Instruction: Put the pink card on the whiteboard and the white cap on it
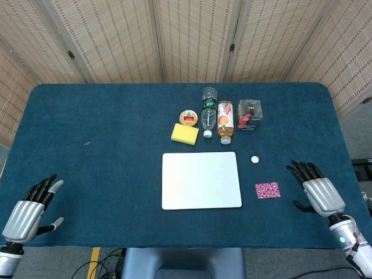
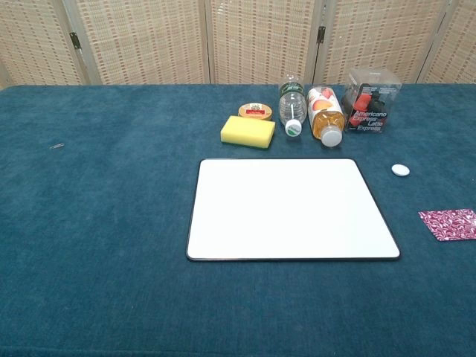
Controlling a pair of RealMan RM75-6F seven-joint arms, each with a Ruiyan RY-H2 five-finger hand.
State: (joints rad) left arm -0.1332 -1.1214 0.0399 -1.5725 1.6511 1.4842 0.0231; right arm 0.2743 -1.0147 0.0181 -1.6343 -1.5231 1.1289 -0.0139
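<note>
The whiteboard [image 1: 201, 179] [image 2: 290, 208] lies flat in the middle of the blue table with nothing on it. Right of it lies the pink patterned card [image 1: 267, 190] [image 2: 448, 224]. The small white cap [image 1: 254, 158] [image 2: 400, 170] sits farther back, off the board's right corner. My right hand [image 1: 315, 192] hovers open at the near right, a short way right of the card, fingers spread. At the near left corner my left hand [image 1: 29, 208] is open too, far from everything. Neither hand shows in the chest view.
Behind the board stand a yellow sponge [image 1: 185, 133], a round tin [image 1: 188, 117], a lying water bottle [image 1: 208, 107], a lying juice bottle [image 1: 225, 121] and a clear box [image 1: 249, 114]. A small clip [image 1: 88, 142] lies at the left. A folding screen backs the table.
</note>
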